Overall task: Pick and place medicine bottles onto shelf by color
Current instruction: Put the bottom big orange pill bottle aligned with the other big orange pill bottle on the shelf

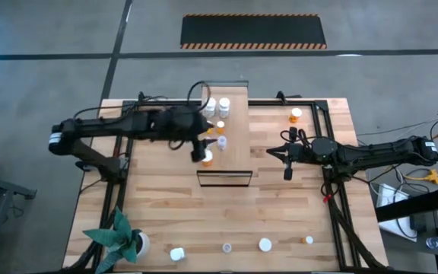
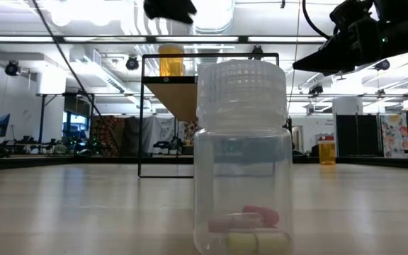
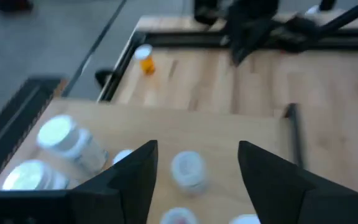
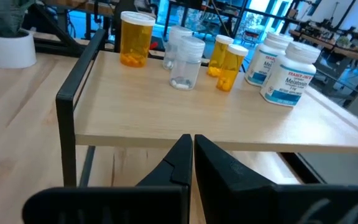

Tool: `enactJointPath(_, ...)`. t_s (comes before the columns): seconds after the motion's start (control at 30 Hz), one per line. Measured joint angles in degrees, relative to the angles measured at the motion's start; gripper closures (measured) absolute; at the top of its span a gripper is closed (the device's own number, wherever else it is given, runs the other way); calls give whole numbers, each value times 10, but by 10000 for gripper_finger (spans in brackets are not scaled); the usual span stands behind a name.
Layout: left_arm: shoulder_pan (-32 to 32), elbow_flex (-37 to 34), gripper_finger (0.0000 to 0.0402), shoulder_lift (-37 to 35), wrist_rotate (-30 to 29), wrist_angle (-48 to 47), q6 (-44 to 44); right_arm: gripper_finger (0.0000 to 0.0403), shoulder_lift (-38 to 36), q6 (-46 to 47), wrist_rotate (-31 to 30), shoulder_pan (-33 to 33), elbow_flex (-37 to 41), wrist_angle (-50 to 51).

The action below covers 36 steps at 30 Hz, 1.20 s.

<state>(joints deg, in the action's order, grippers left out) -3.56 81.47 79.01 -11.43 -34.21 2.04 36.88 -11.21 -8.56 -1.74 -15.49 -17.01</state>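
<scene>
Over on the left, the left gripper (image 1: 205, 149) hangs above the near end of the shelf (image 1: 234, 125), fingers (image 3: 135, 177) spread and holding nothing. Right beneath it, at the shelf's near left corner, stands a large orange bottle (image 4: 134, 39); in the wrist view a white-capped bottle sits between the open fingers, and I'd judge it's just been let go.

Moving along the board: two clear bottles (image 4: 186, 62) near the middle, a pair of slim orange bottles (image 4: 227, 64) just beyond them, and two white melatonin bottles (image 4: 289, 76) at the far end. Colours grouped neatly so far.

On the right, the right gripper (image 1: 288, 165) waits well above the table beside the shelf's right edge, fingers pressed together, carrying nothing.

Plenty left: one orange bottle (image 1: 296, 116) by the table's far right corner, several more bottles along the near edge, including a clear bottle (image 2: 242, 159) with capsules inside, near the middle.

The danger now? That open left gripper is close over a crowded board. Lift away at a slant and a finger could clip the big orange bottle, toppling it into its neighbours or off the near end.
</scene>
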Motion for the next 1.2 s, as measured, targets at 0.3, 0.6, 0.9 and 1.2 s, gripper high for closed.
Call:
enactJointPath(0.3,103,-272,304,-142,-3,306,49,393,0,78,55,21,-10,22)
enactJointPath(0.6,152,-544,391,-231,2,682,64,342,43,183,-33,167,-116,217)
enactJointPath(0.9,152,-680,400,-230,8,917,76,236,196,281,-153,338,-239,342)
enactJointPath(1.2,152,-687,400,-228,9,925,66,106,371,385,-156,427,-383,482)
